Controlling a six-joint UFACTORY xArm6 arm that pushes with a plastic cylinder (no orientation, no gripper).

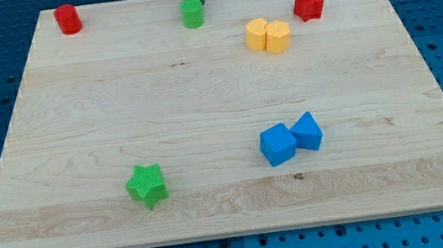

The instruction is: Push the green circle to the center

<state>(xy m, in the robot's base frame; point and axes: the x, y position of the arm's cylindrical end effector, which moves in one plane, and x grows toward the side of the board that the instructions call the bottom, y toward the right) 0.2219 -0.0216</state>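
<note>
My tip (195, 1) touches the upper edge of the green circle (193, 13) at the counter's (202, 101) top centre; it has no fingers.

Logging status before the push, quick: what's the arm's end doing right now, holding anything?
No jaws: just a rod. My tip holds nothing; it sits right behind the green circle, on the view's top side.

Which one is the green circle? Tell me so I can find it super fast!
Look along the wooden board's top edge, near the middle. The green circle sits right below my tip. It is round, unlike the pointy green star far down at the bottom left.
</note>
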